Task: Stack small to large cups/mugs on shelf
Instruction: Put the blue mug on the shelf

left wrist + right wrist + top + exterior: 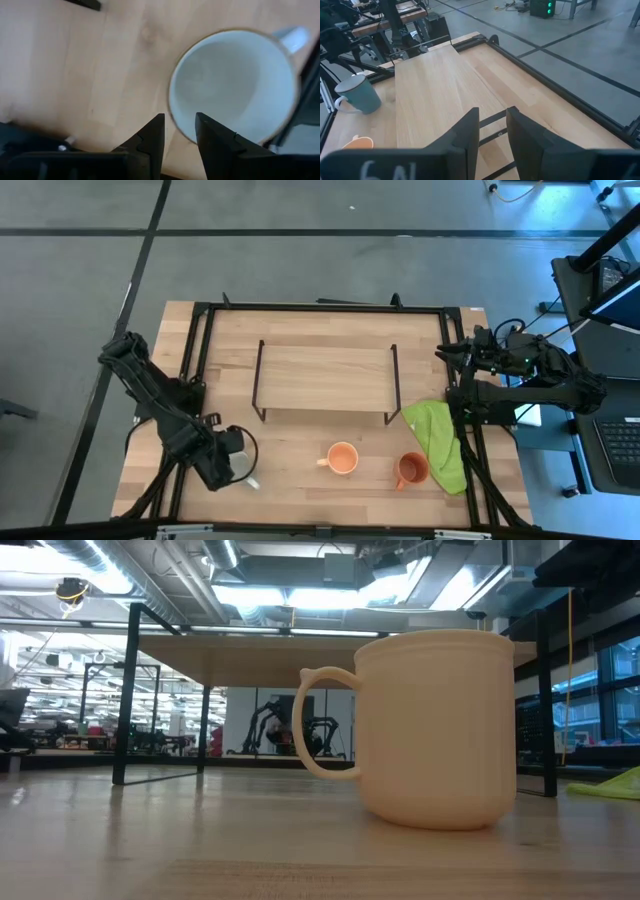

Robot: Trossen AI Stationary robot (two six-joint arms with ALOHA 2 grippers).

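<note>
- One teal mug (235, 85) sits on the table just beyond the left gripper (179, 131), fingers narrowly parted, empty
- Right gripper (492, 131) waits near the shelf (325, 377), fingers narrow

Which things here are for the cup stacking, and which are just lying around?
For the job: teal mug, light orange mug, dark orange mug, shelf, left gripper over the teal mug.
Just lying around: green cloth.

Even, bright light falls from ceiling strips (300, 595) overhead, casting only soft shadows on the worktop (300, 480). At table height the near light orange mug (430, 730) looks soft-edged. The teal mug (235, 85) is blurred beneath the left tool (179, 131).
</note>
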